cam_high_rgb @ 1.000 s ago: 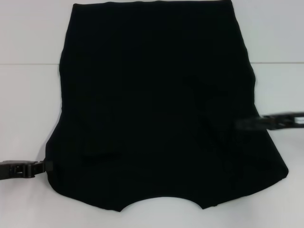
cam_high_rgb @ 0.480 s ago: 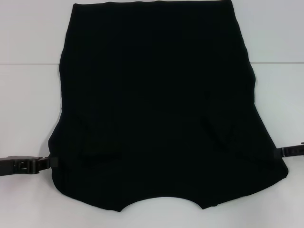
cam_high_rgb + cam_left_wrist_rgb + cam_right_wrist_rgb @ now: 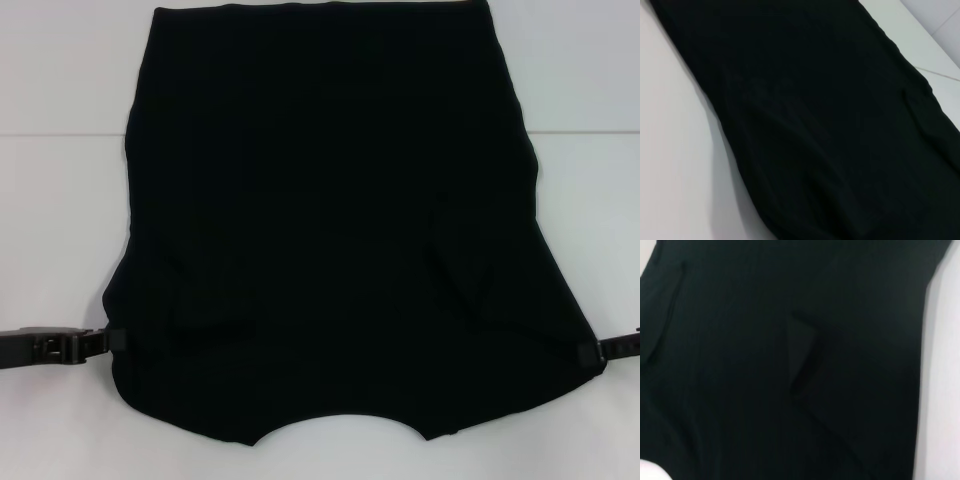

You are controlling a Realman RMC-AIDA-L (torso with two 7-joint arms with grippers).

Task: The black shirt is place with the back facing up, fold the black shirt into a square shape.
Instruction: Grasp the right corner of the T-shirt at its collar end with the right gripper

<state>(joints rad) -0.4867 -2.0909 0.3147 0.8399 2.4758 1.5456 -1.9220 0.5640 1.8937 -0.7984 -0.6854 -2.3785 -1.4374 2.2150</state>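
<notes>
The black shirt (image 3: 330,220) lies flat on the white table (image 3: 60,230), its curved neckline edge (image 3: 340,408) toward the near side. Both sides look folded inward, with a raised crease (image 3: 455,270) on the right half and a smaller wrinkle (image 3: 215,330) on the left. My left gripper (image 3: 112,340) sits low at the shirt's near left edge, gripping the fabric. At the near right edge, my right gripper (image 3: 583,352) meets the fabric. The left wrist view is filled by the shirt (image 3: 830,125). The right wrist view shows the shirt (image 3: 740,390) and its crease (image 3: 802,357).
Bare white table surface (image 3: 590,200) flanks the shirt on both sides and along the near edge. A faint seam line (image 3: 50,134) crosses the table toward the far side. The shirt's far hem (image 3: 320,8) reaches the top of the head view.
My right gripper has left the shirt's right half, moving outward and nearer, and now touches the near right edge. My left gripper has drawn the shirt's left edge slightly inward.
</notes>
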